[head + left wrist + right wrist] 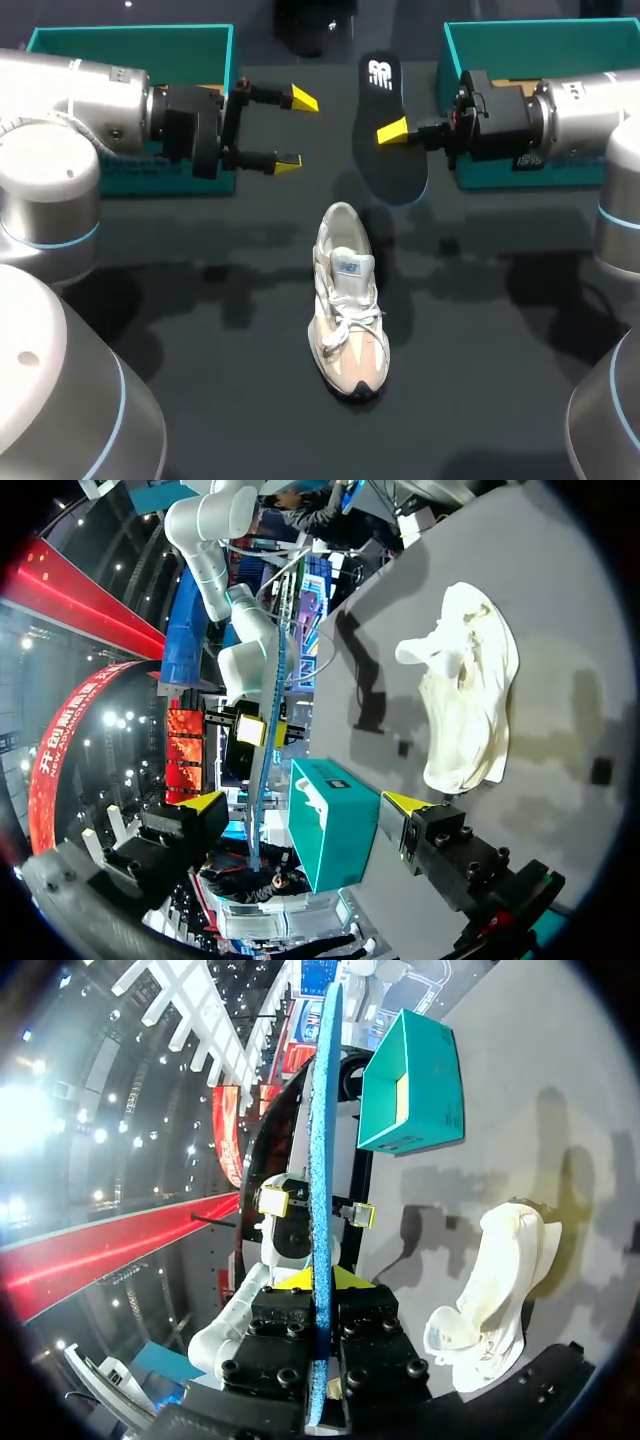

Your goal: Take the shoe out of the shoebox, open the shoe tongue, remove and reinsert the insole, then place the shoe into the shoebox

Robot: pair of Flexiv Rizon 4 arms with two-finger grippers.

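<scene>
At upper left, the left gripper (296,130) is hanging with fingers wide apart beside a teal shoebox (130,40). At centre, the sneaker (348,300) is lying unboxed. At upper right, the right gripper (393,131) is clamping the removed insole (382,80); reinsertion and boxing are still pending.

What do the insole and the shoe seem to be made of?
The insole: probably foam, dark matte top; its edge looks blue and grainy in the right wrist view. The shoe: seemingly pale textile with beige suede-like toe panels and white laces; matte.
</scene>
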